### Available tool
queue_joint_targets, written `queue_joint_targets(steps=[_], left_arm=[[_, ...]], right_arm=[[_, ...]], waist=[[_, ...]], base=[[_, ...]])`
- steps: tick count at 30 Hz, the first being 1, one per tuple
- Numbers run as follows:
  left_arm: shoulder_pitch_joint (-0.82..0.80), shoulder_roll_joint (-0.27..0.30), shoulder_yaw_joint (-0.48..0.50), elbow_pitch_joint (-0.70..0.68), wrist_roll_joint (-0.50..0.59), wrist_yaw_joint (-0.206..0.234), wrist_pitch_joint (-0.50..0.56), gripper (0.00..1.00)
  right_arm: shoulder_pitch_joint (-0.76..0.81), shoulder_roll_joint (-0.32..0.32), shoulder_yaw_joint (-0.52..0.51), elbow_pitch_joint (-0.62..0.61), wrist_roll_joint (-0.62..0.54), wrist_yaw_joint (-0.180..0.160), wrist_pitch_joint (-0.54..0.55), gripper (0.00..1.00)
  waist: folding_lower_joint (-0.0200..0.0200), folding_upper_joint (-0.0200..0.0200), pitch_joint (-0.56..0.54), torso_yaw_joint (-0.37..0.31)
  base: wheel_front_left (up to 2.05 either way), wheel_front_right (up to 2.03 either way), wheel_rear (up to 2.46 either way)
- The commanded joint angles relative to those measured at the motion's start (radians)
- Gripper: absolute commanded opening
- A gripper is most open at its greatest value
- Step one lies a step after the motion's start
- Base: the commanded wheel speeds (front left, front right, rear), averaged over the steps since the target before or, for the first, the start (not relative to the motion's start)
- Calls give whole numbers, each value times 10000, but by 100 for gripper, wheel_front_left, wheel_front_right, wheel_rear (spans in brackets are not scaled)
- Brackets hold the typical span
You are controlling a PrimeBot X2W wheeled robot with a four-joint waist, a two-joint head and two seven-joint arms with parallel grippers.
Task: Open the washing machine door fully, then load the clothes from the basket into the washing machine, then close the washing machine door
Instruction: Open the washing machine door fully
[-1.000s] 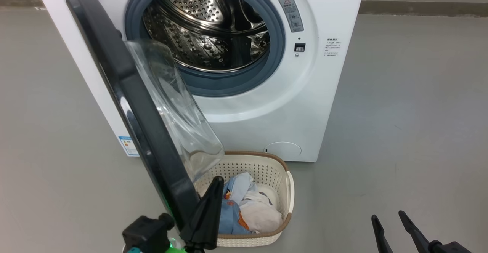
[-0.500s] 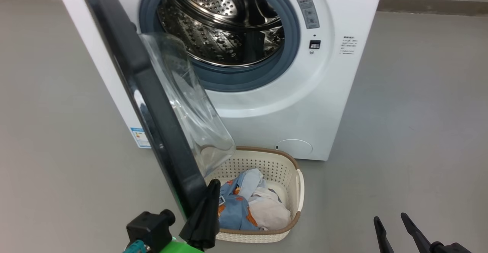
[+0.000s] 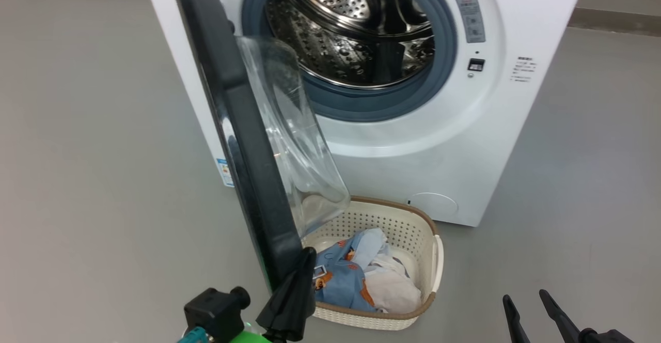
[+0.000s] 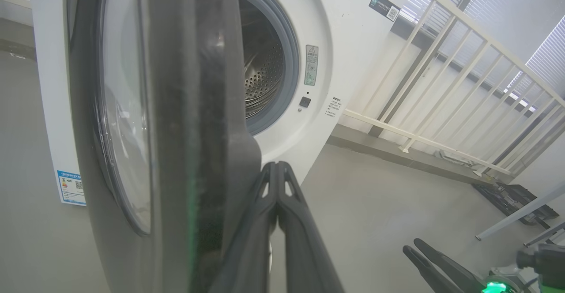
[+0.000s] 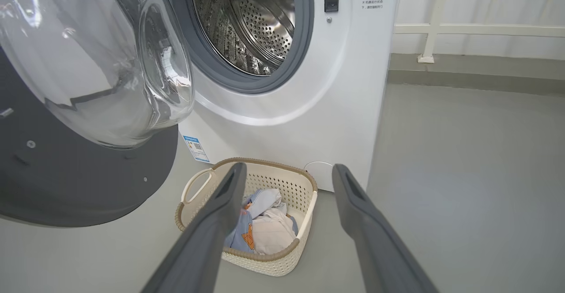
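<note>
The white washing machine [image 3: 423, 167] stands with its steel drum [image 3: 356, 33] exposed. The washing machine door [image 3: 232, 115] hangs open on the left, edge-on to me, its glass bowl [image 3: 289, 126] facing the drum. My left gripper [image 3: 308, 252] is shut with nothing in it, its tips against the inner side of the door's lower rim [image 4: 176, 107]. The basket [image 3: 408, 208] sits on the floor before the machine, holding the clothes [image 3: 361, 281], light blue and white. My right gripper [image 3: 524, 296] hovers open at the lower right, well short of the basket [image 5: 265, 264].
Grey floor surrounds the machine. A blue label [image 3: 223, 172] marks its lower left corner. A white railing [image 4: 441, 63] runs behind and to the right, with dark gear [image 4: 512, 196] on the floor beneath it. The door's bowl [image 5: 88, 63] overhangs the basket's left side.
The head camera has turned, so the whole scene sits further right. My left gripper stays shut against the door's lower rim, and the door looks swung slightly wider. The right gripper has moved a little.
</note>
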Motion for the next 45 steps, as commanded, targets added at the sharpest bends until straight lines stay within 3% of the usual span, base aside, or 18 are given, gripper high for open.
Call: queue_joint_targets(steps=[1, 14, 26, 35, 45], left_arm=[[-552, 54, 472, -76, -76, 194, -167, 0], [-733, 155, 837, 491, -112, 585, -461, 0], [-892, 608, 2147, 1040, -357, 993, -936, 0], [-1957, 1036, 3188, 2840, -536, 923, -1635, 0], [-3394, 1639, 4292, 5402, -612, 616, -2225, 0]], right_arm=[[-252, -132, 253, -185, 143, 62, -120, 100], [-256, -200, 369, -102, 186, 62, -120, 100], [-364, -245, 458, -60, 180, 62, -120, 100], [-432, -309, 624, -34, 188, 62, -120, 100], [-401, -400, 797, 43, 218, 62, -120, 100]], waist=[[0, 0, 25, 320], [0, 0, 106, 1108], [0, 0, 412, 2116], [0, 0, 483, 2362], [0, 0, 516, 2133]], base=[[0, 0, 0], [0, 0, 0], [0, 0, 0], [0, 0, 0], [0, 0, 0]])
